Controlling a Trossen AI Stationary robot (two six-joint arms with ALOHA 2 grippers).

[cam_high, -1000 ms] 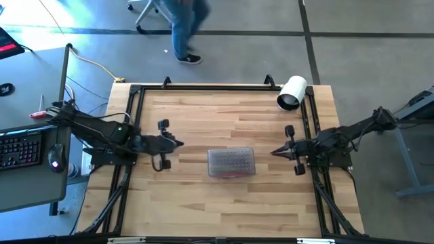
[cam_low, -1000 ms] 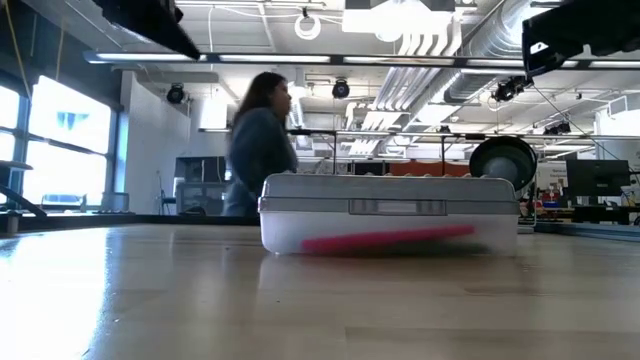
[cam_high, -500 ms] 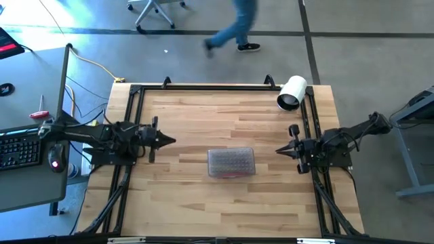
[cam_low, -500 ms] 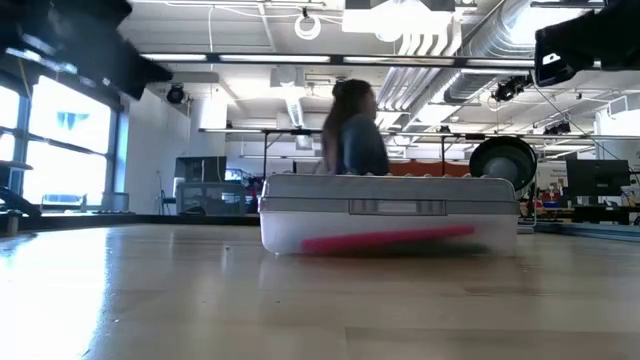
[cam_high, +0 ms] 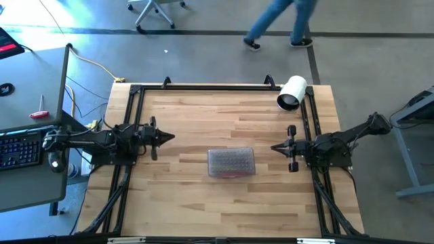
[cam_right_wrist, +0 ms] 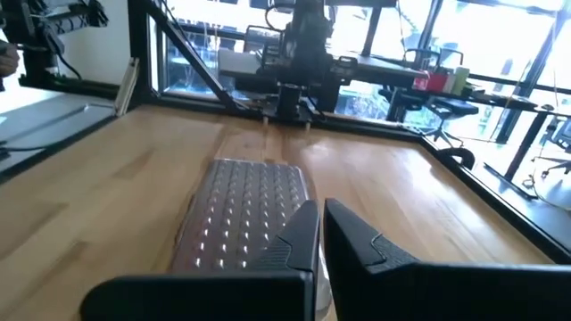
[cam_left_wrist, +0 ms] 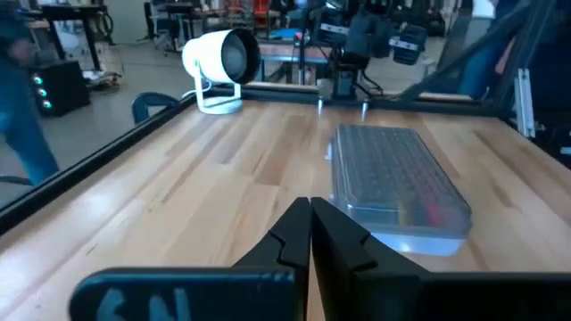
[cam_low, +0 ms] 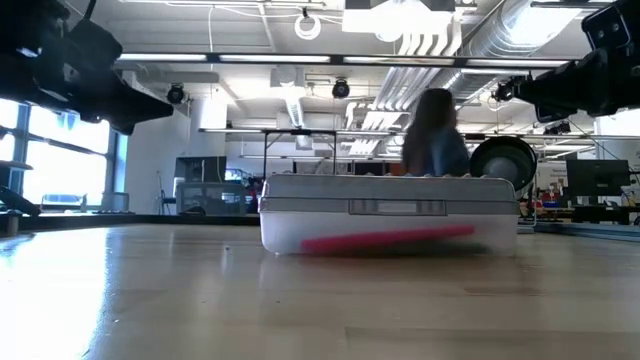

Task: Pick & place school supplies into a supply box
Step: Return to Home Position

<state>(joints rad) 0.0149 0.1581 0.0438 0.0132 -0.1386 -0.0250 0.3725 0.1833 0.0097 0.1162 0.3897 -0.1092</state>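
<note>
The supply box (cam_high: pixel 231 163) stands on its bottom at the middle of the wooden table, with its ribbed clear lid (cam_left_wrist: pixel 393 169) down. Through its wall a pink school supply (cam_low: pixel 385 240) shows, lying inside. My left gripper (cam_high: pixel 171 137) hovers level to the left of the box, pointing at it, with its fingers together (cam_left_wrist: pixel 310 207) and nothing between them. To the right of the box my right gripper (cam_high: pixel 272 147) also hovers level, shut (cam_right_wrist: pixel 321 212) and empty, pointing toward the box. Both are well clear of the box.
A large white lamp (cam_high: pixel 292 93) stands on the table's far right corner. Black frame rails (cam_high: pixel 203 87) run along the table's edges. A person (cam_high: pixel 281 20) walks on the floor beyond the far edge. A desk with a keyboard (cam_high: pixel 20 149) stands left of the table.
My left gripper has drawn back toward the table's left edge, sunk and levelled out, its arm folding in. My right gripper has sunk a little. The box has stayed where it was. The person behind the table has walked toward the right.
</note>
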